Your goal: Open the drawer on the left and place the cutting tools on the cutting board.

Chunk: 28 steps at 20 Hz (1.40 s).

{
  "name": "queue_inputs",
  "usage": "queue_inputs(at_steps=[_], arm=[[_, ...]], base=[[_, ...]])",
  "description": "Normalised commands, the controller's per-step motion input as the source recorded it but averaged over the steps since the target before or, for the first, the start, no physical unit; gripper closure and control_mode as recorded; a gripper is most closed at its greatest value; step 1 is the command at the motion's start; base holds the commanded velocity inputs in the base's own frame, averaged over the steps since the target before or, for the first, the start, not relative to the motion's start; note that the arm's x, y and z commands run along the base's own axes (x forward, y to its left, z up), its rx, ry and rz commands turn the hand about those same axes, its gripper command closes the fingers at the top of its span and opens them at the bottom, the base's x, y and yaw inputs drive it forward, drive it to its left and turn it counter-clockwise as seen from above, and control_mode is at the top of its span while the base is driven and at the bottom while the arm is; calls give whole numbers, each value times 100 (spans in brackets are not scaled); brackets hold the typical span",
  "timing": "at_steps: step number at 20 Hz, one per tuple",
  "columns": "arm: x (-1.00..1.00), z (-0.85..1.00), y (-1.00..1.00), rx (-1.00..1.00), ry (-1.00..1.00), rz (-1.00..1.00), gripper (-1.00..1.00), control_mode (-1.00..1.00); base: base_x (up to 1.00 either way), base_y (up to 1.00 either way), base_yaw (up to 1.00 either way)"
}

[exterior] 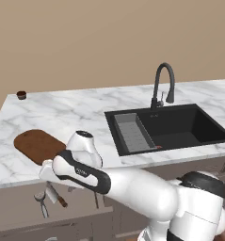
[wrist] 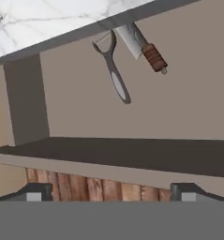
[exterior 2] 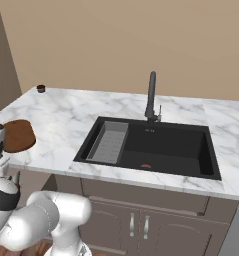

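**Drawer open, two tools waiting inside**

I am looking into the open drawer [wrist: 132, 122], where one peeler [wrist: 112, 70] and one cleaver [wrist: 141, 44] are lying side by side at the upper middle of the hand view, well beyond my fingers [wrist: 111, 192], long axes slanting toward lower right. The fingers are standing wide, holding nothing. One cutting board [exterior: 36, 145] is sitting on the desk [exterior: 62, 110] at left.

Cleaver [wrist: 140, 46] and peeler [wrist: 114, 72] lie side by side in drawer [wrist: 132, 112].
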Motion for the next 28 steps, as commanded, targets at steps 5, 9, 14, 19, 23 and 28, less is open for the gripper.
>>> queue_inputs(at_steps=[5, 9, 14, 19, 23, 28], arm=[[0, -36, 17, -6, 9, 0, -100, -100], [-3, -29, 24, -17, 0, 0, -100, -100], [-4, -31, 26, -21, 0, 0, -100, -100], [0, -29, 14, -17, 0, 0, -100, -100], [0, -21, 2, -12, 4, 0, -100, -100], [0, -17, 3, -10, 4, 0, -100, -100]], base=[[0, 0, 0], [0, 0, 0], [0, 0, 0], [0, 0, 0], [0, 0, 0], [0, 0, 0]])
